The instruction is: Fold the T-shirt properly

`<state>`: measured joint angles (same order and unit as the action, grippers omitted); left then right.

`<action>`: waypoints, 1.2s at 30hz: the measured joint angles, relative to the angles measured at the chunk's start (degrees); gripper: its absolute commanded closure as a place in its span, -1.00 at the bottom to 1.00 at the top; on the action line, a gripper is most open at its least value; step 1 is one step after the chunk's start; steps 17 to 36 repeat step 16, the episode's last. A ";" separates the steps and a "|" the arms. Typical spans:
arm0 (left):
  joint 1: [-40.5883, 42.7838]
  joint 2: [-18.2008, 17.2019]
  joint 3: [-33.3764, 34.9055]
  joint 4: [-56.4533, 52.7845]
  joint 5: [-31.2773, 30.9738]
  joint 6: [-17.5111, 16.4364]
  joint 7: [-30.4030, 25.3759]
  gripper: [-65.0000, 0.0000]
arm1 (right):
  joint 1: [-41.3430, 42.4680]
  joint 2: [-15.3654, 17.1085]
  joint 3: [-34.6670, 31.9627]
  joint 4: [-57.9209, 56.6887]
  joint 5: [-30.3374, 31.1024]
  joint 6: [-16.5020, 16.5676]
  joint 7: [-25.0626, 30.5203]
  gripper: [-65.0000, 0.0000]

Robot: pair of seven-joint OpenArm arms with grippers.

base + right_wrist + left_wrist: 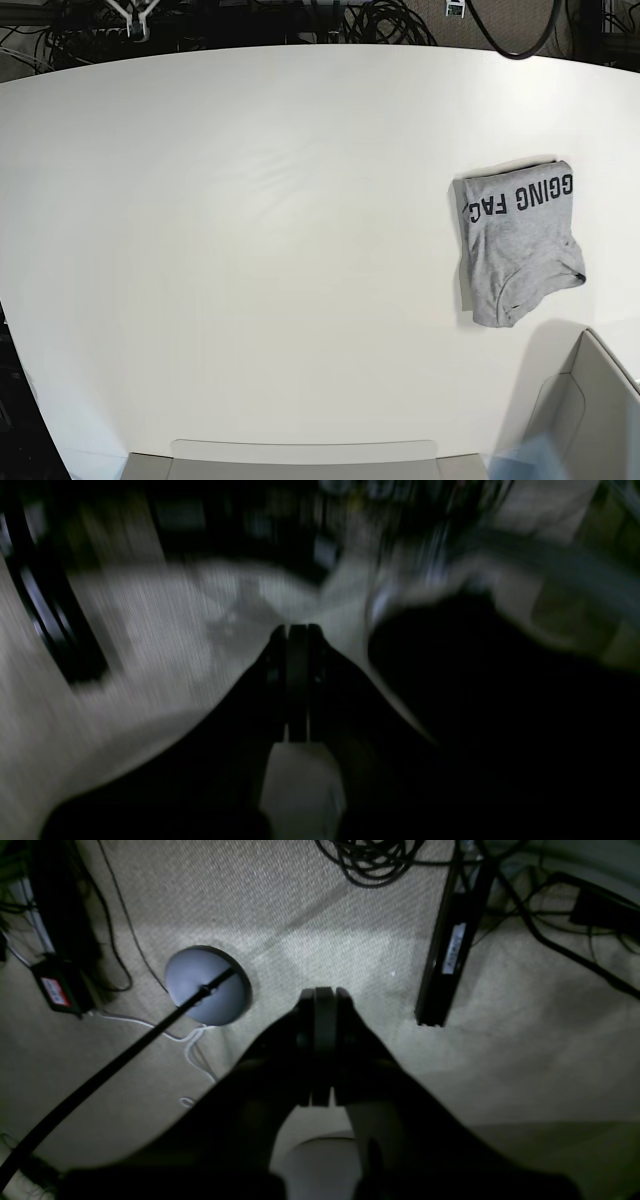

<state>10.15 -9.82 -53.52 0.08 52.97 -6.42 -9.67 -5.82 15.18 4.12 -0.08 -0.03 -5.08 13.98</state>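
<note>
Nearest, both wrist views show floor, not cloth: the left pincer (pixel 323 995) and right pincer (pixel 297 630) are each closed on nothing. Farther off, the T-shirt (pixel 518 240) lies folded at the surface's (pixel 250 250) right side, nearer the left arm's side.

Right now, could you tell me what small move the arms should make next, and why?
Probably bring the left gripper over the table toward the T-shirt. It lies bunched in a loose fold, while both shut grippers, the right gripper included, face the floor.
</note>
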 measured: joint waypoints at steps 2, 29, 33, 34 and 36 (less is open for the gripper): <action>-0.79 0.50 -0.15 0.00 0.02 0.00 0.79 1.00 | 2.16 -0.28 0.00 0.63 -0.15 -0.02 -0.57 1.00; -2.75 2.45 -0.28 -0.15 0.20 0.04 1.92 1.00 | 4.39 -1.42 0.00 0.09 0.02 0.15 -12.74 1.00; -2.75 2.45 -0.28 -0.15 0.20 0.04 1.92 1.00 | 4.39 -1.42 0.00 0.09 0.02 0.15 -12.74 1.00; -2.75 2.45 -0.28 -0.15 0.20 0.04 1.92 1.00 | 4.39 -1.42 0.00 0.09 0.02 0.15 -12.74 1.00; -2.75 2.45 -0.28 -0.15 0.20 0.04 1.92 1.00 | 4.39 -1.42 0.00 0.09 0.02 0.15 -12.74 1.00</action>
